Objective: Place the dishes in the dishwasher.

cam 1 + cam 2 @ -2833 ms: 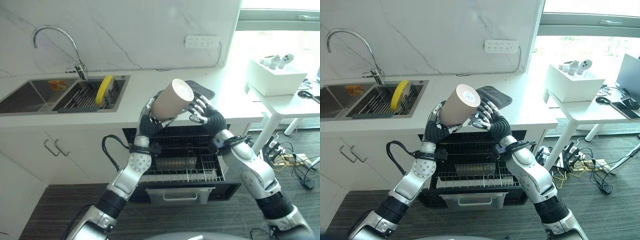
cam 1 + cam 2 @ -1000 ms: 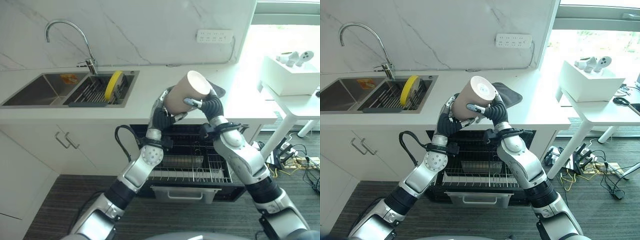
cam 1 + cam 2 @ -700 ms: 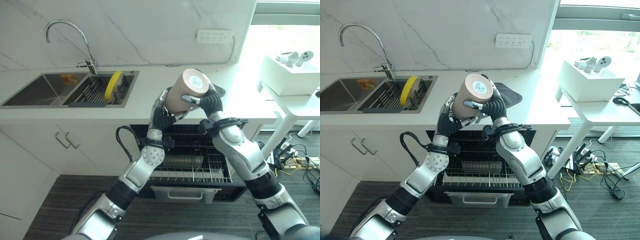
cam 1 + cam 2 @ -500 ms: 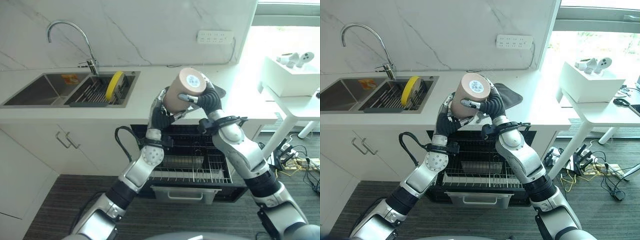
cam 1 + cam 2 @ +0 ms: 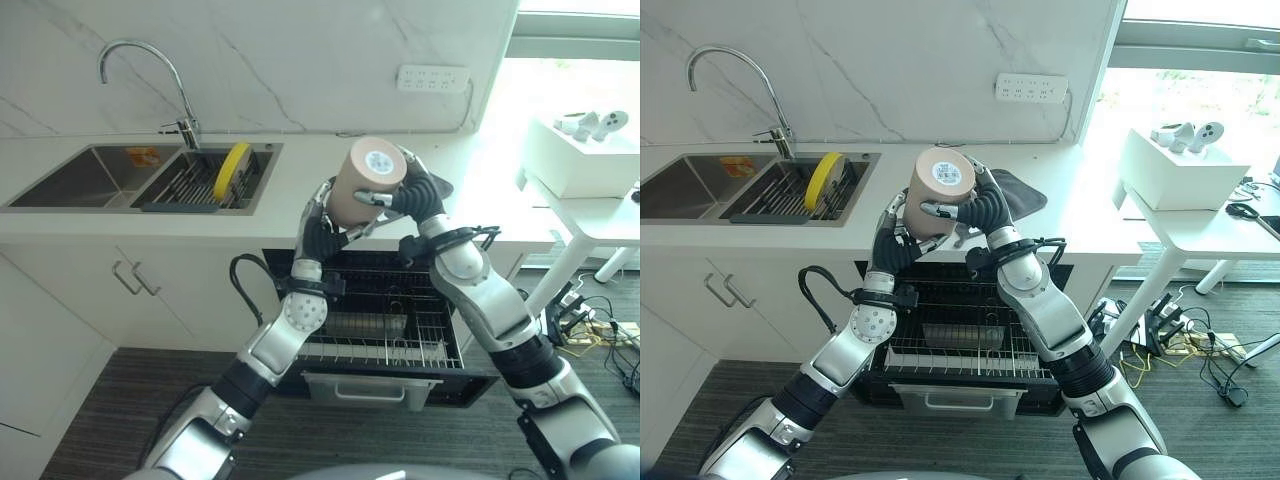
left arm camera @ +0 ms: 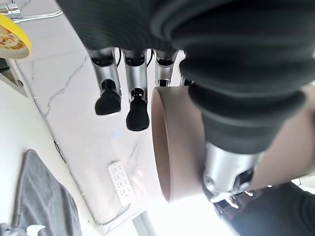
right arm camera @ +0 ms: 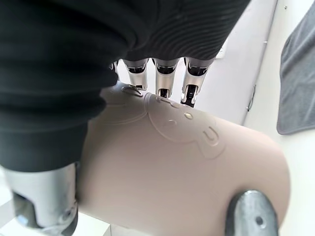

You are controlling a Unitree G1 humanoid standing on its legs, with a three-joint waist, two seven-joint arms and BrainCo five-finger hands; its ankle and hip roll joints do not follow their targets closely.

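Embossed tan cylindrical cup (image 5: pixel 366 180), right hand (image 5: pixel 412 196) gripping

sink (image 5: pixel 60 185) cut by frame edge, cup (image 5: pixel 362 180) mouth partly visible

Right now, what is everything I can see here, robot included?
Cup: one, tan, held up over the open dishwasher, base toward the camera.
Dishwasher rack: one, wire, pulled out under the counter.
Plate: one, yellow, standing on edge in the sink.
Sink: one, steel, two basins, at the counter's left.
Tap: one, chrome, behind the sink.
Cloth: one, dark grey, on the counter behind the cup.
Socket strip: one, white, on the wall.
Side table: one, white, at right.
Left hand: beneath the cup.
Right hand: curled on the cup.
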